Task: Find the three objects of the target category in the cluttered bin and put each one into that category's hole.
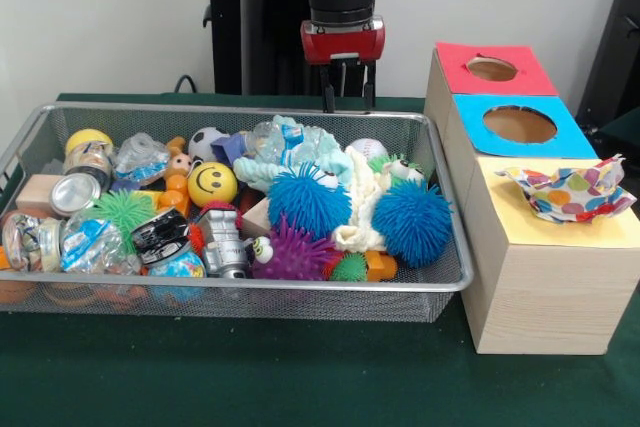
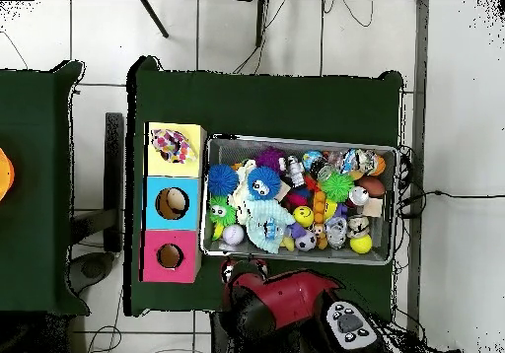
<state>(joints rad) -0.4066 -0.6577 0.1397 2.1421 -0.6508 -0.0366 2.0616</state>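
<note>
The wire-mesh bin (image 1: 250, 287) is full of toys; it also shows in the overhead view (image 2: 296, 139). One polka-dot cloth (image 1: 570, 192) lies bunched on the yellow surround (image 1: 520, 232) of the pale wooden box and covers the hole; it also shows in the overhead view (image 2: 174, 144). No other polka-dot cloth shows in the bin. My gripper (image 1: 348, 95) hangs open and empty just behind the bin's far rim, near its right end.
The blue-surround hole (image 1: 519, 124) and the red-surround hole (image 1: 491, 68) lie beyond the yellow one. In the bin are two blue spiky balls (image 1: 310, 199), a mint-green cloth (image 1: 305, 142), a cream cloth (image 1: 362, 217), a yellow smiley ball (image 1: 211, 184), cans and small toys.
</note>
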